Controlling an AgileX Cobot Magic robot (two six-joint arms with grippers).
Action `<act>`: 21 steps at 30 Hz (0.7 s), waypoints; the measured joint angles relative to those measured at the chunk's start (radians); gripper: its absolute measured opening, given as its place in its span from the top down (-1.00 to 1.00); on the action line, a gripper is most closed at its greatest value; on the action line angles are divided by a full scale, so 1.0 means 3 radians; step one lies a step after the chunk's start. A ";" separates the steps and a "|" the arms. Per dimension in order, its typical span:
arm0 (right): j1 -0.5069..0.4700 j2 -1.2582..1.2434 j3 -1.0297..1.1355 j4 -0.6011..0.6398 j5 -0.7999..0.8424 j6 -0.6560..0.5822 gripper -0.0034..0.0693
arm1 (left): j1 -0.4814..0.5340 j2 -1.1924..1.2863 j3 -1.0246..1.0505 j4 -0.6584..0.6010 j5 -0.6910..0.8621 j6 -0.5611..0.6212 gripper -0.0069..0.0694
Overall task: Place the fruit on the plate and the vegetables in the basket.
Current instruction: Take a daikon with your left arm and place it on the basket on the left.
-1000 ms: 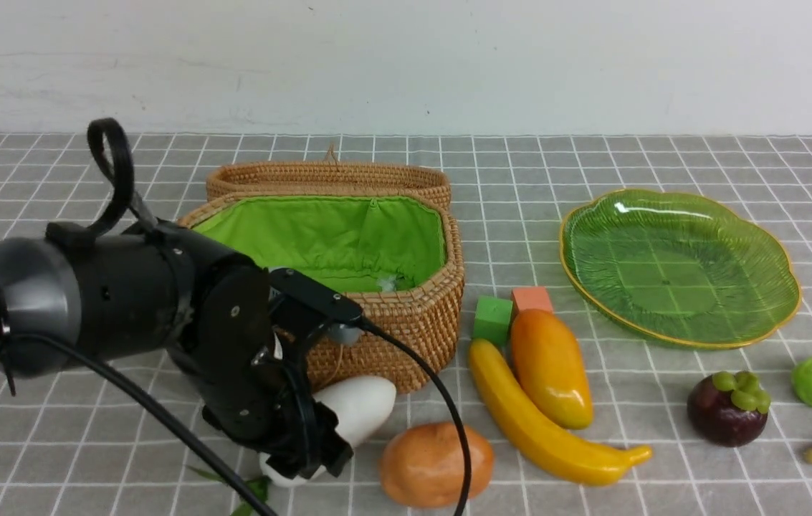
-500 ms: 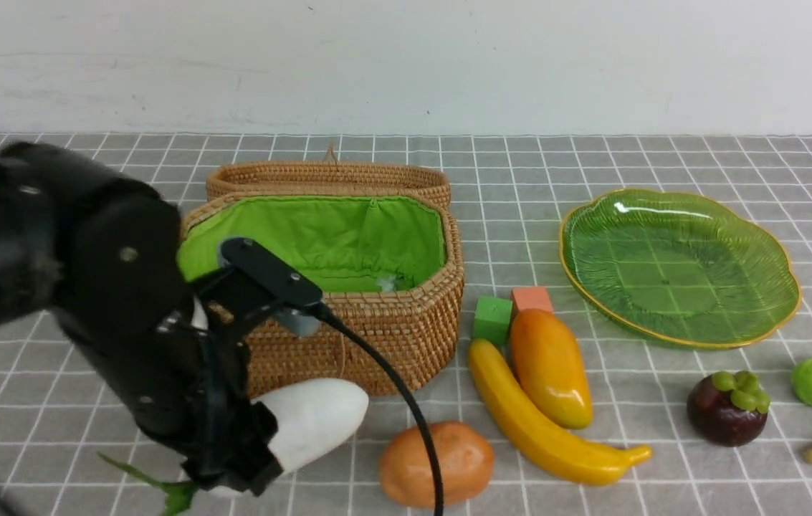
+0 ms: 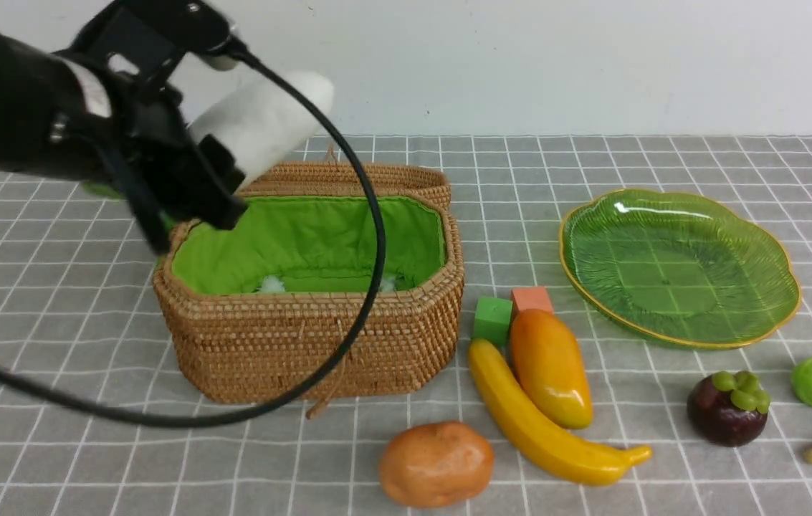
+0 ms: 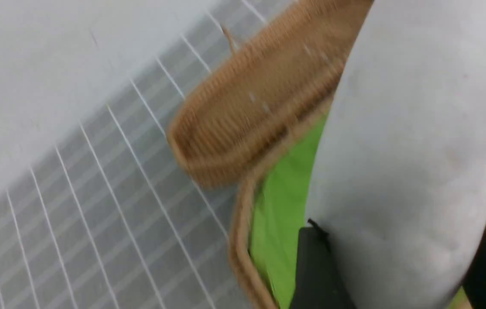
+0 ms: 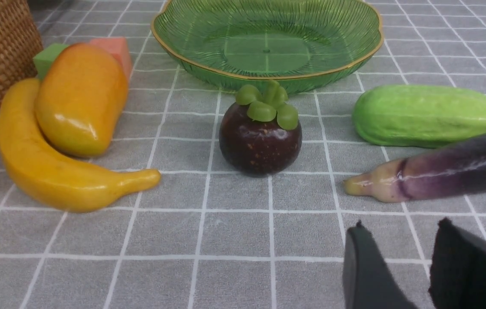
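Clamping left jaws on radish (image 3: 262, 118), holding it tilted over left end of basket (image 3: 305, 344). Hovering right jaws slightly apart, empty, near eggplant (image 5: 448, 171). Risking radish striking rim or lid (image 3: 327, 175) and tumbling onto bench (image 3: 54, 301) if releasing off-centre.

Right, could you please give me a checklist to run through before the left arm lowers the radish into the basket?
1. Radish gripped by the left pincer: ok, fingers on both sides.
2. Lid folded back, basket open: ok.
3. Radish fully above the opening: cannot tell; it hangs high near the basket's far left corner.
4. Room inside: ok, green lining mostly bare, only small white bits.
5. Right pincer out of the way: ok, open and empty, near the eggplant.
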 joint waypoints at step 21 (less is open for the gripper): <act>0.0000 0.0000 0.0000 0.0000 0.0000 0.0000 0.24 | -0.0171 0.0470 -0.0002 0.0357 -0.0100 0.0000 -0.92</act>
